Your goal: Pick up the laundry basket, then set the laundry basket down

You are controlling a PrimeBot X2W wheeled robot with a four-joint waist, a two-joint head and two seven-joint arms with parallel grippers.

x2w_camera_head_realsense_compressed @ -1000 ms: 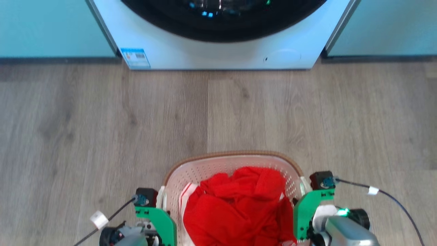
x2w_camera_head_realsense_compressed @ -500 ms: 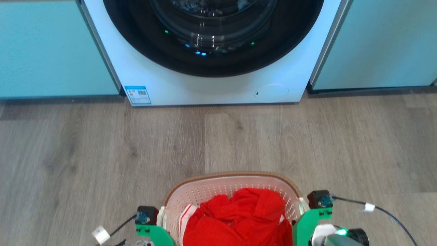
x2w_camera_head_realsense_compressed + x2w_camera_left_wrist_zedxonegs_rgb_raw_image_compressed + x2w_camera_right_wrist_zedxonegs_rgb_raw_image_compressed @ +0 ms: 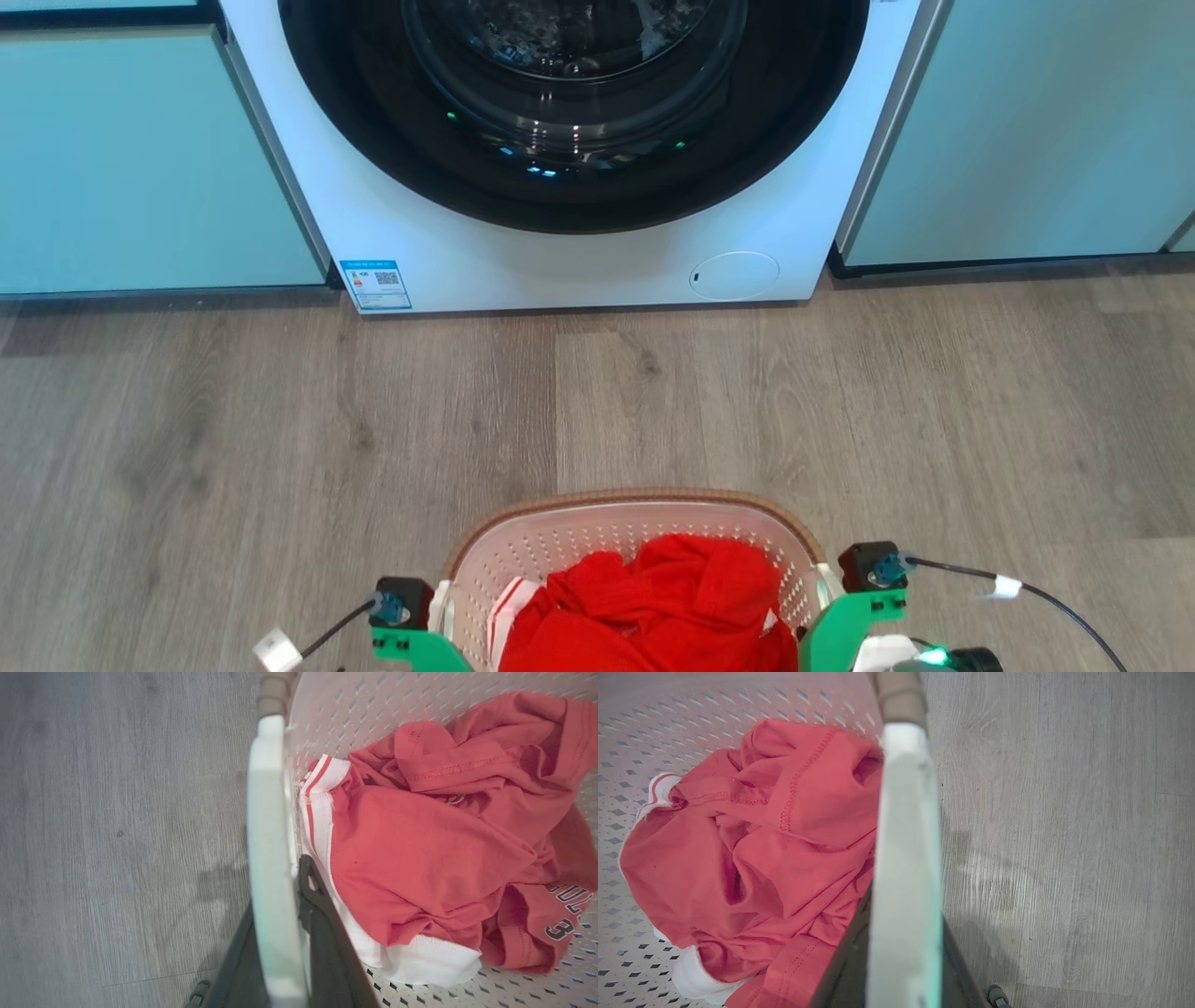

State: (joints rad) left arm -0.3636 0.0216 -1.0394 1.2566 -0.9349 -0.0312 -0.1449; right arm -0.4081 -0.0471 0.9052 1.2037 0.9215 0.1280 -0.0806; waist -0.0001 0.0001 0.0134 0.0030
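So the laundry basket is at 6 o'clock in the head view, with the washer at 12. The left gripper and right gripper are each pinched on a white side handle. I'd move both arms together and level so nothing tips. The red shirt shows a "3", and the sticker on the washer is unreadable.

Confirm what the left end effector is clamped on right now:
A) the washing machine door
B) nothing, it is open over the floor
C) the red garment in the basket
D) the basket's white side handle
D: in the left wrist view the left end effector has its dark fingers on either side of the white side handle of the laundry basket, closed on it.
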